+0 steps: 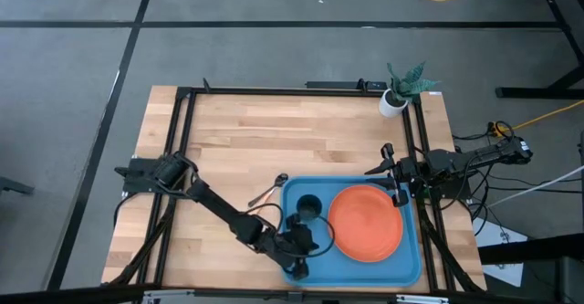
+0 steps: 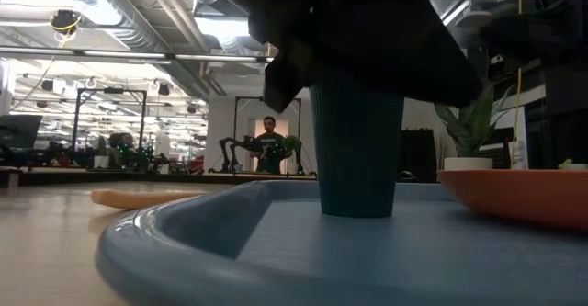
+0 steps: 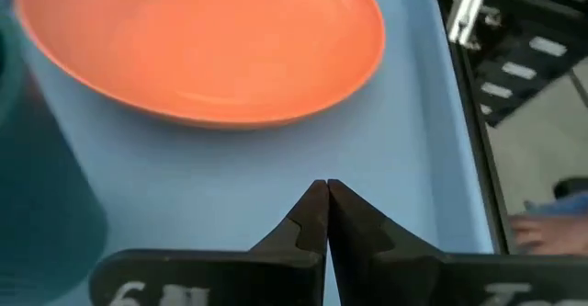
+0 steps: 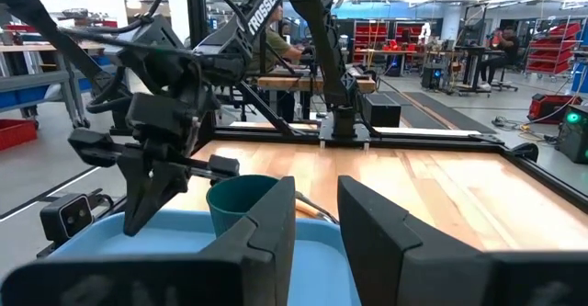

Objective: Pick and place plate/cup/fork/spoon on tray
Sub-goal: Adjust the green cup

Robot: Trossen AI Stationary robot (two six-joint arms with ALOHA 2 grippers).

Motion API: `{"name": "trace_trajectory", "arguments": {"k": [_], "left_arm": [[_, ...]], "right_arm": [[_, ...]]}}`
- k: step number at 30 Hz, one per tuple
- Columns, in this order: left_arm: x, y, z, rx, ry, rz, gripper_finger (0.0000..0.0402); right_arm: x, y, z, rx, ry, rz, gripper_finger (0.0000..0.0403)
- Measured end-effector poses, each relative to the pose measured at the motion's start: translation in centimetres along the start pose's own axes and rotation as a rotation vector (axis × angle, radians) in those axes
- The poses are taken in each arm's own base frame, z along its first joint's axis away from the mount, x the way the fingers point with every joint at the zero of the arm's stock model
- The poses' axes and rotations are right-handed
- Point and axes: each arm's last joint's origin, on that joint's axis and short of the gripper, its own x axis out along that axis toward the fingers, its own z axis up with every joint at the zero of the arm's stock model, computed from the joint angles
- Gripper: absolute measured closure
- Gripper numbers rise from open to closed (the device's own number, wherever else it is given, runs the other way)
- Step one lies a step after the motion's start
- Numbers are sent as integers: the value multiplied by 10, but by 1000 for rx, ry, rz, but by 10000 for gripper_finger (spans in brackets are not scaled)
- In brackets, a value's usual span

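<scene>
Closest to the low camera, the tray rim curves past the cup, which stands upright on the tray floor beside the plate. Just beside the cup hangs the left gripper, fingers pressed together, empty. Only the high view shows the spoon and fork on bare wood off the tray's left edge — the right gripper, spread, waits at the tray's right rim.

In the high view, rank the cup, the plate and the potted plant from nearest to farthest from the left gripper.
Measured from the left gripper, at the tray's near-left corner:
1. The cup, standing just beyond it in the tray's left part.
2. The plate, filling the tray's right part.
3. The potted plant, at the table's far right corner.
</scene>
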Motion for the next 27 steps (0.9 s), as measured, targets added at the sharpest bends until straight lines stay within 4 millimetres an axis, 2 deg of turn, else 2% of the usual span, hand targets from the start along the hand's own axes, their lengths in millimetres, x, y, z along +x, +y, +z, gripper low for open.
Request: {"name": "trace_trajectory", "arguments": {"k": [12,27], "left_arm": [[-4,5,-10,26,-10,192,401],[4,24,2,102,-44,283,401]], "right_arm": [[0,0,0,0,0,0,313],[0,0,0,0,1,0,313]]}}
